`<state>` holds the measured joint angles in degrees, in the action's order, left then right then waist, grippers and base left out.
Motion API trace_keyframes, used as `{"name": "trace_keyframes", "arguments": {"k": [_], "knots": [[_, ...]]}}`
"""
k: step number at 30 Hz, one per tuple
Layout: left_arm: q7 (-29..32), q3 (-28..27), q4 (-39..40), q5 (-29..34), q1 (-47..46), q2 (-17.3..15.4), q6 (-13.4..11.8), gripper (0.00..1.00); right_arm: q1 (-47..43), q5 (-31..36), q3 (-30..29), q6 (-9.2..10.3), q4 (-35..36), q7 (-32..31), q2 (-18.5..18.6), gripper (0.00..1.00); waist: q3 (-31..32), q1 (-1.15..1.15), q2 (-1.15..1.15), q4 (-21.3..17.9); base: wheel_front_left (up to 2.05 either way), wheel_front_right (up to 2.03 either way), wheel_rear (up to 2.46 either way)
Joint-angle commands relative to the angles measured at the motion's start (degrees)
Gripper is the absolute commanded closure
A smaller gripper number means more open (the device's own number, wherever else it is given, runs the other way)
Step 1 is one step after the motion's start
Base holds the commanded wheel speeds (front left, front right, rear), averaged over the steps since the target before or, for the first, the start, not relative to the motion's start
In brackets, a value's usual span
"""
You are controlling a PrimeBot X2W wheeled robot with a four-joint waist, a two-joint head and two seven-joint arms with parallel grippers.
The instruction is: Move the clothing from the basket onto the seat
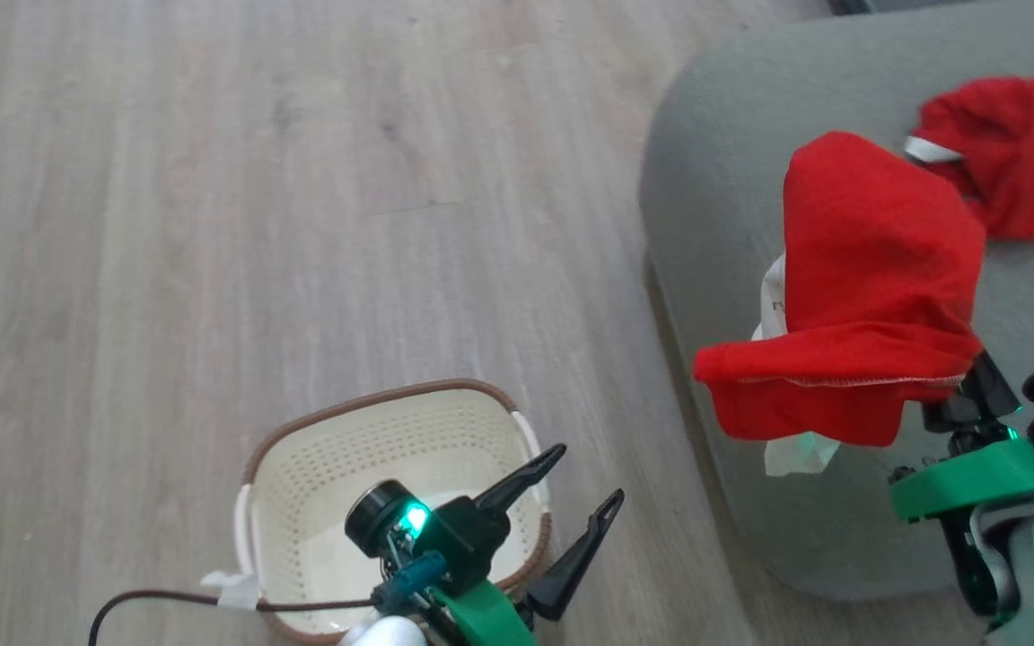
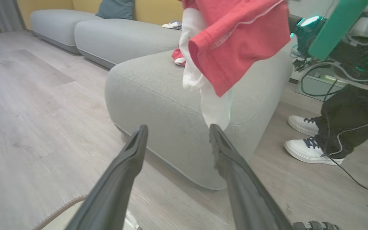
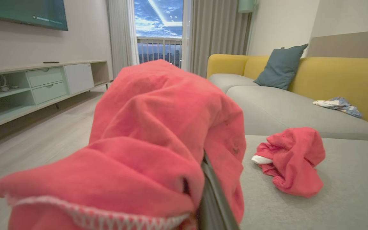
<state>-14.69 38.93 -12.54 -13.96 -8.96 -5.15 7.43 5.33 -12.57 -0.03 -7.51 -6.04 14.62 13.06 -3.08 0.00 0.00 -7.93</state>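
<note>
Your right gripper (image 1: 984, 390) is clenched on one piece of the clothing (image 1: 876, 287). The red garment is draped over its fingers like a hood, so in the right wrist view you see just one dark finger (image 3: 214, 201) poking out beneath the cloth. In the head view this bundle sits at about 3 o'clock, raised above the near left edge of the seat (image 1: 732, 179). A white part (image 1: 800, 453) dangles from its underside at 6 o'clock. The left wrist view shows that white tail hanging down in front of the seat's rounded end; you cannot tell whether it brushes the fabric.

A second red garment (image 1: 1002, 152) lies crumpled on the seat cushion at 1 o'clock from the held one, with a white band showing at its left side. The two look apart in the right wrist view.

The basket (image 1: 302, 502) stands on the wooden floor (image 1: 212, 179) at 7 o'clock in the head view, well apart from the seat, with its pale perforated bottom showing. Your left gripper (image 1: 587, 474) hangs over the basket's rim at its 4 o'clock side, jaws released and spread wide, holding nothing. A brown cable (image 1: 167, 599) runs off toward 9 o'clock from that wrist.

Further out, a person's dark trousers and white shoes (image 2: 311, 150) stand at 3 o'clock in the left wrist view, just past the seat. A yellow sofa (image 3: 331, 70) with a teal cushion (image 3: 279, 67) sits behind.
</note>
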Motion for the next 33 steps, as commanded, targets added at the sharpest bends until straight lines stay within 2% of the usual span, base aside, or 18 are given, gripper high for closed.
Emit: {"name": "trace_keyframes", "arguments": {"k": [1,11,21,25,33], "knots": [[-0.30,-1.74,2.18,0.73,-1.27,0.83,0.05,0.00,2.62,0.28,0.20,0.02,2.48,0.38,1.41,1.00,-0.98,0.00,0.00,-3.39,0.00,0.00,0.00],[-0.30,-1.89,3.11,2.37,-2.45,1.25,0.05,0.00,2.84,0.62,-2.14,0.02,3.25,0.38,1.71,1.00,-2.99,0.00,0.00,-12.79,0.00,0.00,0.00],[-0.30,-1.80,4.01,3.27,-2.94,1.53,0.05,0.00,2.26,0.60,-4.17,0.02,3.31,0.38,0.72,1.00,-4.10,0.00,0.00,-20.01,0.00,0.00,0.00],[-0.30,-2.11,4.42,3.70,-3.40,1.60,0.05,0.00,2.02,0.47,-3.99,0.02,3.25,0.38,-0.09,1.00,-4.76,0.00,0.00,-21.53,0.00,0.00,0.00],[-0.30,-1.92,5.06,4.07,-4.13,1.59,0.05,0.00,1.87,0.48,-4.68,0.02,3.06,0.38,-0.80,1.00,-5.49,0.00,0.00,-21.73,0.00,0.00,0.00]]}}
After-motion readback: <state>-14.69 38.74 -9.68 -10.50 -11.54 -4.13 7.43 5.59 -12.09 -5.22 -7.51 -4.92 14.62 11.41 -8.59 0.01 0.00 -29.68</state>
